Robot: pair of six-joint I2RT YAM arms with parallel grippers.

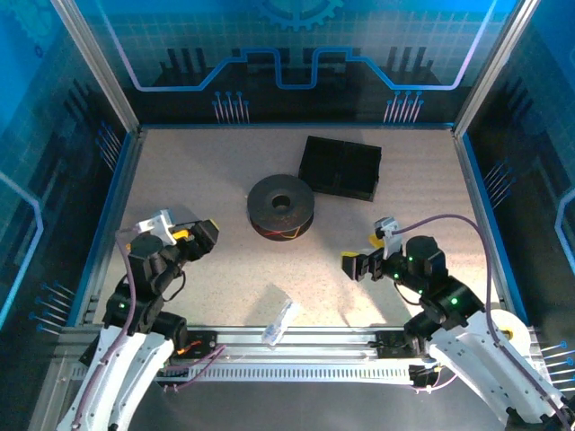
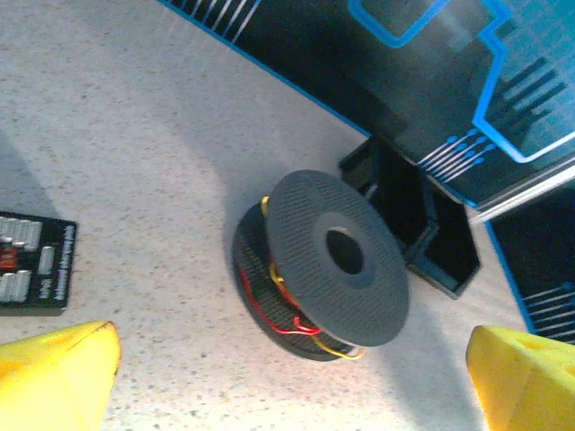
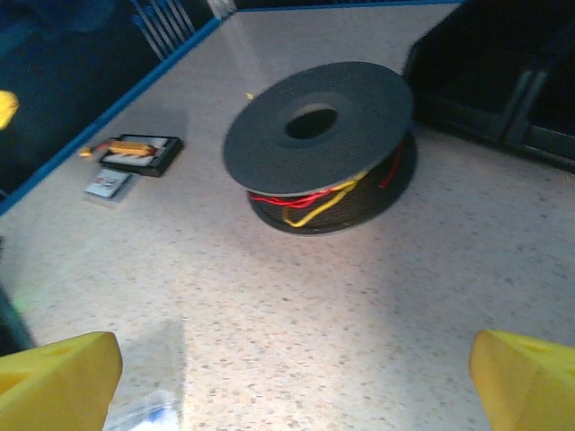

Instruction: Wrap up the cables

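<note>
A black round spool (image 1: 280, 206) lies flat in the middle of the table. The cables (image 1: 284, 235), thin red and yellow wires, are wound around its core between the two discs. A red loop and a yellow loop of the cables (image 2: 301, 329) hang out at the near side, and the cables (image 3: 316, 199) sag below the upper disc. My left gripper (image 1: 203, 235) is open to the spool's left, well apart from it, with yellow fingertips (image 2: 58, 373) wide and nothing between them. My right gripper (image 1: 359, 267) is open to the spool's lower right with nothing between its jaws.
A black open box (image 1: 340, 167) sits behind and right of the spool. A clear plastic bag (image 1: 280, 321) lies near the front edge. A small black tray of parts (image 3: 139, 153) rests near the left wall. Blue-edged walls (image 1: 117, 193) surround the table.
</note>
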